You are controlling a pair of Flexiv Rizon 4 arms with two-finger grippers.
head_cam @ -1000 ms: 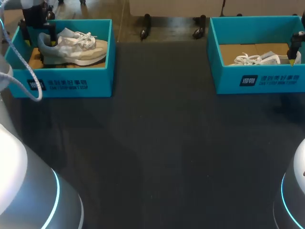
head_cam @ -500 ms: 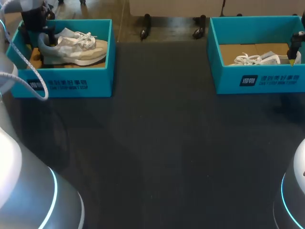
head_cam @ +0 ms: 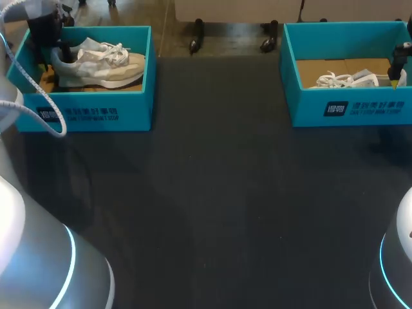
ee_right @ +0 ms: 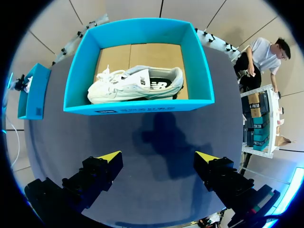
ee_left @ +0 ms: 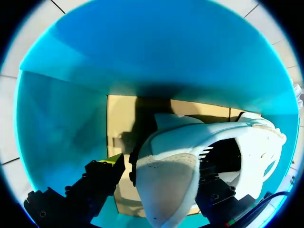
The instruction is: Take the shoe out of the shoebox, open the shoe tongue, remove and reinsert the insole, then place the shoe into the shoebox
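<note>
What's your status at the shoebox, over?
Left gripper closing on shoe at the heel, inside left shoebox. Right gripper open, raised, right shoebox with second shoe ahead. Lift path looks clear.

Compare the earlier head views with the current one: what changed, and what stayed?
The left gripper, closing on the heel of the beige shoe in the left shoebox, edged slightly toward the box's left wall. The right gripper, the right shoebox and the white shoe stayed put.
</note>
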